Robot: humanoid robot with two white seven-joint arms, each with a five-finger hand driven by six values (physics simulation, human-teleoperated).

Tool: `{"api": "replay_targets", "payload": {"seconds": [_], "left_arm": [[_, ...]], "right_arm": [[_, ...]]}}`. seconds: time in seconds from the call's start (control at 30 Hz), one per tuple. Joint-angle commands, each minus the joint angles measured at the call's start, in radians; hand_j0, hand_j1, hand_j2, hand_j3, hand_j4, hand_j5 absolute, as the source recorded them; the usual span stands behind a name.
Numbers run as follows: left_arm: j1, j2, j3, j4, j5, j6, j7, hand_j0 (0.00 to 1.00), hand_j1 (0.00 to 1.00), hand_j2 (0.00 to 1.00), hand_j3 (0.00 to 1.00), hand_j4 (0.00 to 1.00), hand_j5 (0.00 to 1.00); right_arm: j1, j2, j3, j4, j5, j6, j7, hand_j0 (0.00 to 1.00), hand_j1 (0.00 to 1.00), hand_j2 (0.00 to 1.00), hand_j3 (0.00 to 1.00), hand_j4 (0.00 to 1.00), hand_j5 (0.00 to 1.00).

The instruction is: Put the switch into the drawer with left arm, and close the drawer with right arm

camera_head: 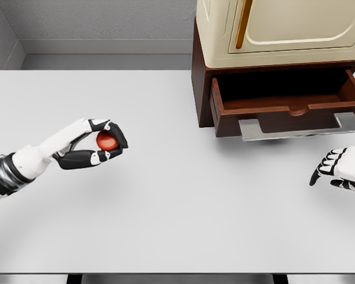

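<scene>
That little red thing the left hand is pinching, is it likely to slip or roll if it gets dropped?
Probably yes. The red switch looks small, rounded and glossy, so it may roll on the smooth table. The left hand holds it only at the fingertips, so it could slip. It seems rigid and light.

The left hand (97, 145) is at nine o'clock over the white table (177, 225), and its fingers close around a small red switch (106, 141). At two o'clock the brown drawer (287, 106) stands open under a cream cabinet (278, 29). The right hand (340, 170) rests at four o'clock with relaxed fingers, holding nothing.
</scene>
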Motion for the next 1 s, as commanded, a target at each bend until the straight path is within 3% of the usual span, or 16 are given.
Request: {"api": "replay_targets", "payload": {"seconds": [0.0, 0.8, 0.97], "left_arm": [[-0.006, -0.022, -0.017, -0.001, -0.011, 0.016, 0.000, 0.43, 0.43, 0.43, 0.43, 0.43, 0.43], [-0.178, -0.118, -0.107, -0.030, -0.053, 0.081, 0.000, 0.42, 0.42, 0.42, 0.42, 0.42, 0.42], [-0.207, -0.167, -0.115, -0.030, -0.094, 0.088, 0.000, 0.42, 0.42, 0.42, 0.42, 0.42, 0.42]], "right_arm": [[0.000, -0.002, -0.001, 0.000, -0.006, 0.001, 0.000, 0.58, 0.58, 0.58, 0.58, 0.58, 0.58], [0.000, -0.002, 0.000, 0.000, -0.005, 0.001, 0.000, 0.58, 0.58, 0.58, 0.58, 0.58, 0.58], [0.000, -0.002, 0.000, 0.001, -0.003, 0.001, 0.001, 0.59, 0.59, 0.59, 0.59, 0.59, 0.59]]}}
